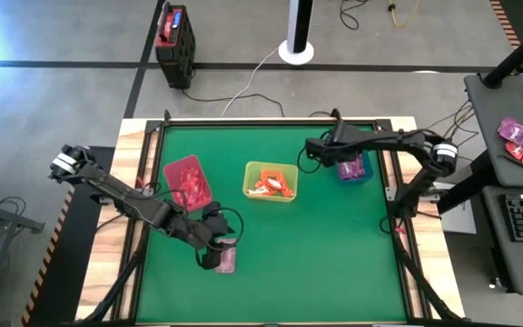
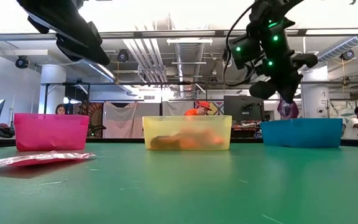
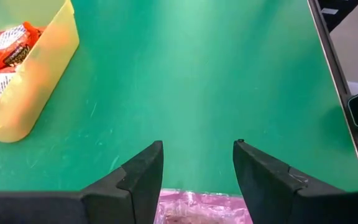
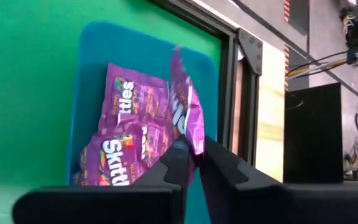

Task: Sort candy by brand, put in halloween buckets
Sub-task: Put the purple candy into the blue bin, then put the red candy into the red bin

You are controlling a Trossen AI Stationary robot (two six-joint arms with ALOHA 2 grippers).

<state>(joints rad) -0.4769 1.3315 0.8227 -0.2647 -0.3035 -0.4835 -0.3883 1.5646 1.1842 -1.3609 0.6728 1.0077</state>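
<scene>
My right tool (image 4: 190, 158) is pinched on a magenta packet (image 4: 185, 106) above the blue bin (image 1: 353, 169) — a sticky wrapper could cling and drop outside. Left tool (image 3: 197, 174) — partly open over the last pink packet (image 1: 227, 257) on the desk (image 1: 316, 254); flat foil may slip.

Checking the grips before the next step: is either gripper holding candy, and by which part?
The right gripper pinches a purple candy packet by its edge above the blue bin. The left gripper is open, holding nothing.
</scene>
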